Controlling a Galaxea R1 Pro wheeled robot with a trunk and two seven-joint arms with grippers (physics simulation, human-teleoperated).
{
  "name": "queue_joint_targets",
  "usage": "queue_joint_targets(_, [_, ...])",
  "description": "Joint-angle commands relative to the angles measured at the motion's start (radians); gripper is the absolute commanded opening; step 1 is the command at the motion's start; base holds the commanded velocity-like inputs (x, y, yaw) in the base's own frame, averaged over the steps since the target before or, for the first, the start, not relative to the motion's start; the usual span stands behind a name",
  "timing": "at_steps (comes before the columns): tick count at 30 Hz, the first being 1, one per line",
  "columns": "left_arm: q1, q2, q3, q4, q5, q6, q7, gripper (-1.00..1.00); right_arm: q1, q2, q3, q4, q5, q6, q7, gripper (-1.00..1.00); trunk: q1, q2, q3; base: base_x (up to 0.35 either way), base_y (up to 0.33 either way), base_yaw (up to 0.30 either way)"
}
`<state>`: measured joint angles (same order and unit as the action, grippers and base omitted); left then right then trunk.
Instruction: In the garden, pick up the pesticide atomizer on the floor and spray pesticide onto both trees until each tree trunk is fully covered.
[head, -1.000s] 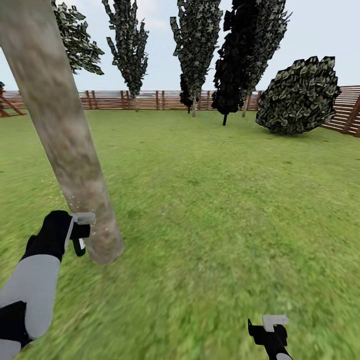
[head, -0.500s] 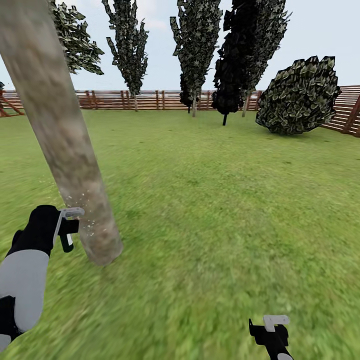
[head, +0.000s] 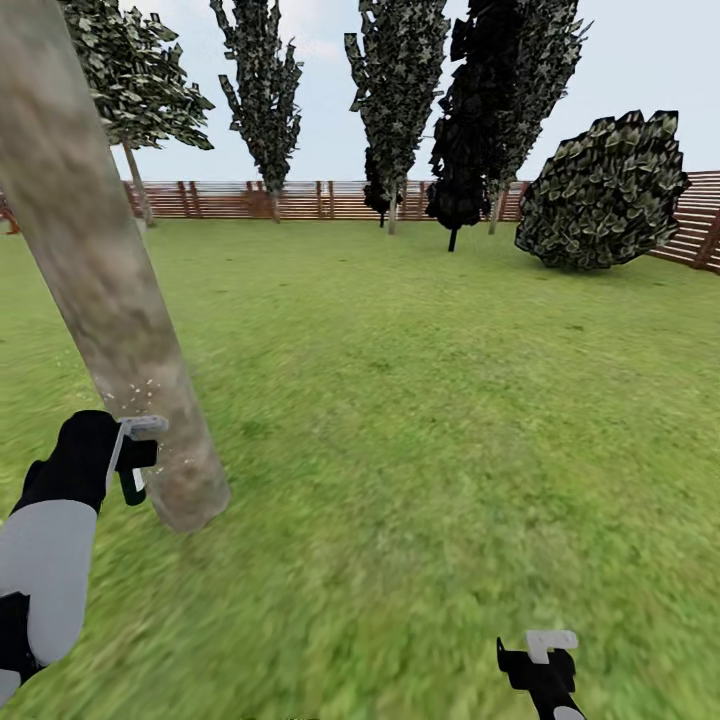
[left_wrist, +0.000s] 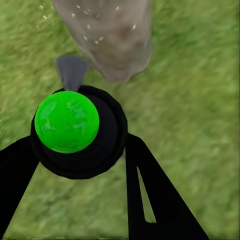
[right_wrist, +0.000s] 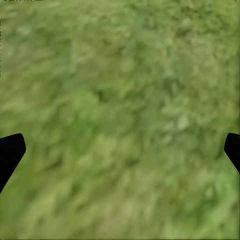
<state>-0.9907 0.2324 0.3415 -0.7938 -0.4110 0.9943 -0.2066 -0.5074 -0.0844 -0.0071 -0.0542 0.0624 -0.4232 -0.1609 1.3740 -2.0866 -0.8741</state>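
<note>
The pesticide atomizer (left_wrist: 66, 121) has a bright green round top, a black collar and a grey nozzle (left_wrist: 72, 70). My left gripper (head: 135, 458) is shut on it, one black finger (left_wrist: 155, 200) on each side. The nozzle points at the lower part of a thick beige-grey mottled tree trunk (head: 110, 290) close by on the left, and white specks dot the bark (left_wrist: 107, 30) there. A second tree (head: 138, 185) with a slim pale trunk stands far back left by the fence. My right gripper (head: 540, 655) hangs open low over the grass with nothing in it.
Green lawn (head: 430, 400) stretches ahead to a brown slat fence (head: 300, 200). Dark columnar conifers (head: 400, 90) and a round leafy shrub (head: 600, 195) stand along the far side. The near trunk leans across the upper left of the head view.
My left gripper with the atomizer has shifted left and slightly up beside the trunk. The view has turned a little, bringing the far left tree into sight. The right arm has held still.
</note>
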Motion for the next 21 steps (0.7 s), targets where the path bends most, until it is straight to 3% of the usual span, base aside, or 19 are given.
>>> queue_joint_targets(1, [-0.001, -0.001, 0.004, -0.001, -0.011, 0.003, -0.010, -1.00, 0.000, 0.000, -0.001, 0.001, 0.007, -0.002, -0.005, 1.00, 0.000, 0.000, -0.001, 0.000, -0.275, 0.261])
queue_joint_targets(9, [0.022, -0.003, 0.007, 0.001, -0.010, 0.000, -0.010, -1.00, 0.000, 0.002, -0.001, 0.001, 0.007, -0.002, -0.005, 1.00, 0.000, 0.000, -0.001, 0.000, -0.276, 0.267])
queue_joint_targets(12, [0.054, -0.006, 0.004, 0.001, -0.010, -0.004, -0.010, -1.00, 0.000, 0.001, -0.002, 0.001, 0.007, -0.002, -0.005, 1.00, 0.000, 0.000, -0.001, 0.000, -0.275, 0.042])
queue_joint_targets(21, [0.060, -0.023, -0.002, -0.001, -0.012, -0.003, -0.006, -1.00, 0.000, -0.001, -0.002, 0.001, 0.007, -0.002, -0.005, 1.00, 0.000, 0.000, -0.001, 0.143, -0.247, 0.003])
